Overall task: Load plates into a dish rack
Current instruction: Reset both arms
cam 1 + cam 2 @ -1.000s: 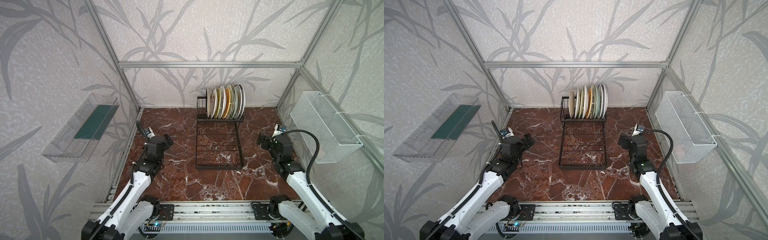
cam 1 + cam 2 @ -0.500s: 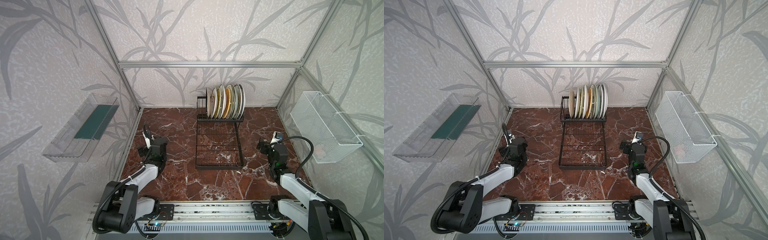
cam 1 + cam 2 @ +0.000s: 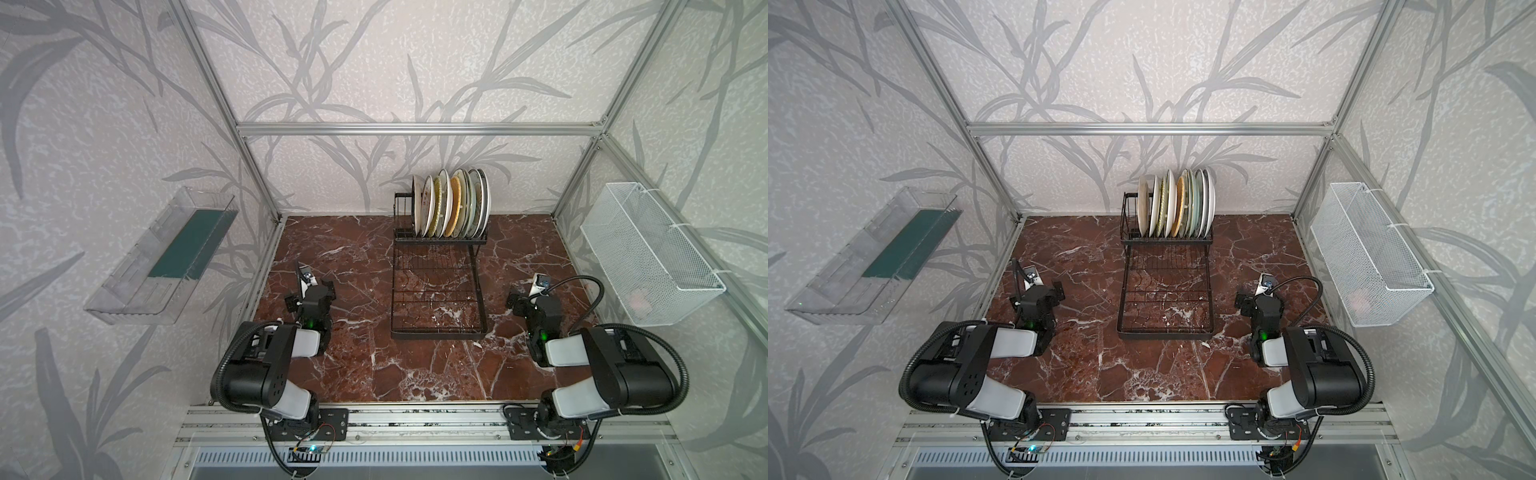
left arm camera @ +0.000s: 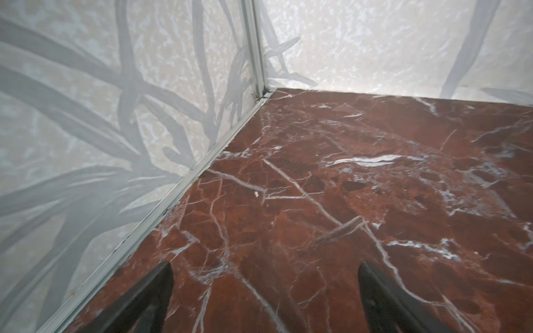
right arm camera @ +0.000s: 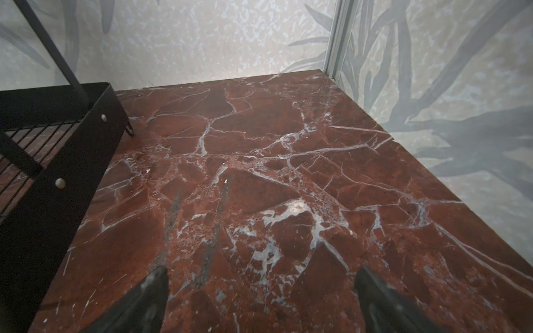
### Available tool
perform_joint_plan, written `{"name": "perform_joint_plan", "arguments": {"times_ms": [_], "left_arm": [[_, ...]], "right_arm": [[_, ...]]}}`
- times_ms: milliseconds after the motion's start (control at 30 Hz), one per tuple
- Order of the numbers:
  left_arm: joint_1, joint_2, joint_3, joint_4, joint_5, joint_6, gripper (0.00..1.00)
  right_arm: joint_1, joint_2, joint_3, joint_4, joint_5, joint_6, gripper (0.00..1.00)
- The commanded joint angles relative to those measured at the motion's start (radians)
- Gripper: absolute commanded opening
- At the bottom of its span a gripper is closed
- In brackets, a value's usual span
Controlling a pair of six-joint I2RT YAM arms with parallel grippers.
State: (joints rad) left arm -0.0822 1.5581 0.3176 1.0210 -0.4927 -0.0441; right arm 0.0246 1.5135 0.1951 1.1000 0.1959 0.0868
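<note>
Plates [image 3: 451, 203] stood packed upright in the rack [image 3: 436, 291]. My left gripper [image 4: 265, 288] and right gripper [image 5: 261, 288] sat spread wide, empty. I judged a careless arm swing could topple them.

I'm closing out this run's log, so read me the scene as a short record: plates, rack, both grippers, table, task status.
plates: standing on edge, packed side by side in the rack's raised back section; exact count unclear
dish rack: black wire, at the middle back of the table; its flat front tray is bare
left gripper: open, holding nothing
right gripper: open, holding nothing, beside the rack's tray
table: red marble, no loose plates seen
task status: looks finished
</note>
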Motion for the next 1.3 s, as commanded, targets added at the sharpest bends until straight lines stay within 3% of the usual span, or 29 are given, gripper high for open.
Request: {"name": "perform_joint_plan", "arguments": {"times_ms": [0, 67, 167, 433, 767, 1267], "left_arm": [[0.012, 0.023, -0.024, 0.121, 0.077, 0.014, 0.99], [0.044, -0.004, 0.005, 0.010, 0.116, -0.021, 0.99], [0.076, 0.012, 0.028, -0.002, 0.151, -0.039, 0.99], [0.078, 0.019, 0.029, 0.000, 0.151, -0.035, 0.99], [0.078, 0.014, 0.038, -0.025, 0.148, -0.039, 0.99], [0.074, 0.016, 0.035, -0.017, 0.143, -0.033, 0.99]], "right_arm": [[0.002, 0.022, 0.002, 0.156, -0.069, -0.039, 0.99], [0.003, 0.066, 0.008, 0.173, -0.120, -0.056, 0.99], [0.003, 0.112, 0.000, 0.250, -0.181, -0.080, 0.99], [0.005, 0.072, 0.157, -0.075, -0.275, -0.109, 0.99], [0.005, 0.077, 0.179, -0.110, -0.386, -0.149, 0.99], [0.018, 0.074, 0.181, -0.121, -0.360, -0.159, 0.99]]}}
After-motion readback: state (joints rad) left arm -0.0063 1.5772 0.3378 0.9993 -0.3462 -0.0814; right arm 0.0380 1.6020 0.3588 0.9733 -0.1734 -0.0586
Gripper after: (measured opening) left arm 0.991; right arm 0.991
